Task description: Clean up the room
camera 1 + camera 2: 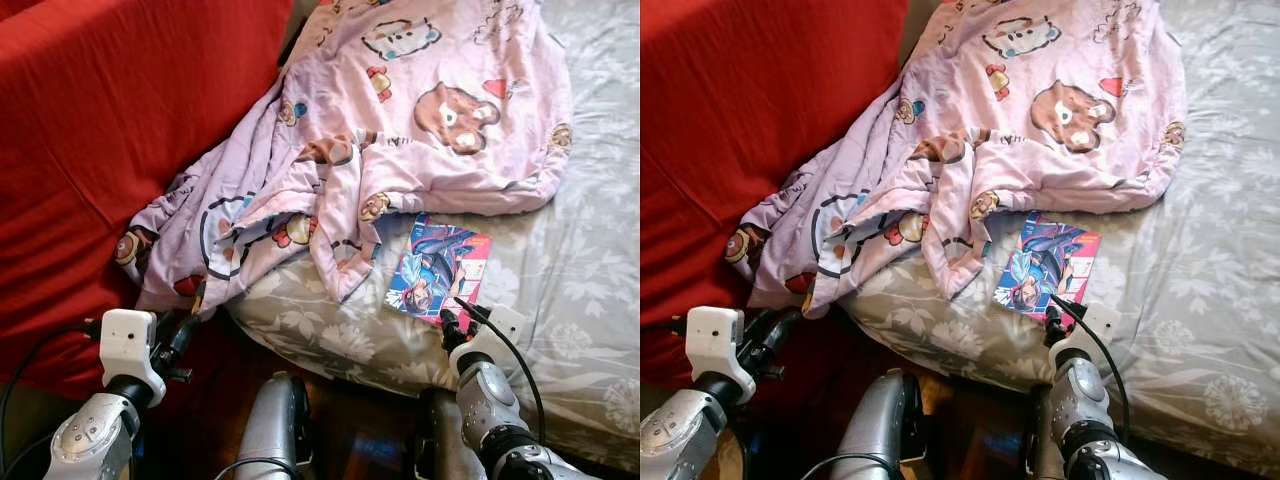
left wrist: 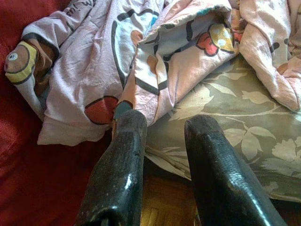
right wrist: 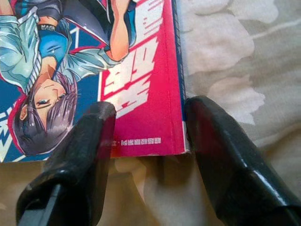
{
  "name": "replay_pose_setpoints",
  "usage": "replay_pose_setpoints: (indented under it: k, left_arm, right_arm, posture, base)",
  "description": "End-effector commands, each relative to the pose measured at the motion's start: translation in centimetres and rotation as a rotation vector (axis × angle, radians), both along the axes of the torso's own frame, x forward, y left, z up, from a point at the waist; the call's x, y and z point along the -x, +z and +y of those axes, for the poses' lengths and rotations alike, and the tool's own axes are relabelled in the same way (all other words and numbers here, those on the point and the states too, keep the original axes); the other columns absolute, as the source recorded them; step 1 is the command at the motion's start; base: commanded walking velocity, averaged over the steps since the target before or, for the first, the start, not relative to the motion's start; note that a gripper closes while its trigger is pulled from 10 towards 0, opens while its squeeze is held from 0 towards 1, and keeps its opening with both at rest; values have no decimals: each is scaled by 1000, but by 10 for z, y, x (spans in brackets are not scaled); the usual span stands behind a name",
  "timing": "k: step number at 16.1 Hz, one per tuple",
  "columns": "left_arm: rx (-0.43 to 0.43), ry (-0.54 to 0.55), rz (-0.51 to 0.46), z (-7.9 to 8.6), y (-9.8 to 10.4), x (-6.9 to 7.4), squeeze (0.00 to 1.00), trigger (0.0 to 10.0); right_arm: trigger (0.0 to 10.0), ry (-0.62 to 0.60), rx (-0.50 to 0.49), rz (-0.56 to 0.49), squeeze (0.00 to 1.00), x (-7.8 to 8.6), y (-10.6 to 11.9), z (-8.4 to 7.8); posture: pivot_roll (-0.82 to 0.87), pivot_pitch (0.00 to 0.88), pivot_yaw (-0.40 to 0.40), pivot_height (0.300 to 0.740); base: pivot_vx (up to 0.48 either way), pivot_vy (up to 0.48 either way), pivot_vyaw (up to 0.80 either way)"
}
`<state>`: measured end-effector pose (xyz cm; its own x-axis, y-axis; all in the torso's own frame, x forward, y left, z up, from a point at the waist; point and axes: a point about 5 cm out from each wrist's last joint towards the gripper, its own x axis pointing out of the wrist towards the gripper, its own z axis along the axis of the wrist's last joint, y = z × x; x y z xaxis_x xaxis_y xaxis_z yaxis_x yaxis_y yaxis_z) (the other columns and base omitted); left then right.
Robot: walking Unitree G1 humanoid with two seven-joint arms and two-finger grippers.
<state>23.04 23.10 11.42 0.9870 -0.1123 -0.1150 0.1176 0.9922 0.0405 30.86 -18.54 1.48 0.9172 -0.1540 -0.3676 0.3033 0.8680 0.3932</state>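
Right pincer spread at the near corner of a comic book on the bed; left pincer released by the hanging blanket.

The right pincer (image 3: pixel 148 134) stands released, its two black fingers (image 3: pixel 75 155) straddling the near corner of the flat, glossy red-and-blue comic book (image 1: pixel 438 268), not yet gripping it. The book lies flat near the front edge of the bed with the grey floral sheet (image 1: pixel 560 300), just beside the crumpled pink cartoon-print blanket (image 1: pixel 400 130). Risk: a thin book lying flush on soft bedding gives the fingers little to catch; closing may pinch sheet instead, or push the book away. The left pincer (image 2: pixel 162 141), also spread and empty, hovers at the bed's front left corner, where the blanket droops against the red fabric sofa (image 1: pixel 110 130).
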Motion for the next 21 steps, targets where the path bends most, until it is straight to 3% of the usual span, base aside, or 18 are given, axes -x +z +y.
replay_pose_setpoints:
  k: [1, 2, 3, 6, 8, 12, 18, 19, 21]
  left_arm:
    - [-22, 30, 17, 9, 1, 6, 0, 10000]
    - [-25, 30, 17, 10, 2, 5, 0, 10000]
    - [-27, 31, 17, 10, 2, 5, 0, 10000]
    - [-31, 31, 18, 11, 3, 6, 0, 10000]
    - [-31, 34, 20, 11, 3, 6, 0, 10000]
    - [-57, 49, 2, 17, 8, 1, 0, 10000]
    - [-61, 57, 6, 18, 7, 2, 0, 10000]
    - [-62, 56, 10, 18, 6, 3, 0, 10000]
    - [-64, 55, 14, 18, 5, 3, 0, 10000]
  right_arm:
    - [10000, -13, -68, 64, 0, 13, -16, 6]
    - [10000, -51, -213, 68, 0, 19, -24, 8]
    - [10000, -57, -277, 71, 0, 23, -28, 11]
    - [10000, -45, -305, 84, 0, 30, -34, 15]
    - [10000, -15, -404, 42, 0, 30, -34, 26]
    - [10000, 0, -422, 29, 0, 28, -32, 31]
    - [10000, -70, -409, -40, 0, 22, -25, 15]
    - [0, -91, -412, -53, 0, 23, -25, 11]
    - [0, -100, -417, -69, 0, 24, -25, 9]
  posture:
    - [254, 289, 156, 599]
    - [254, 289, 156, 599]
    - [260, 289, 158, 599]
    - [268, 289, 158, 599]
    - [272, 284, 158, 599]
    - [275, 280, 159, 599]
    - [278, 281, 158, 599]
    - [277, 282, 158, 599]
    - [277, 281, 158, 599]
  base:
    - [0, 0, 0]
    - [0, 0, 0]
    - [0, 0, 0]
    - [0, 0, 0]
    - [0, 0, 0]
    - [0, 0, 0]
    - [0, 0, 0]
    - [0, 0, 0]
    - [0, 0, 0]
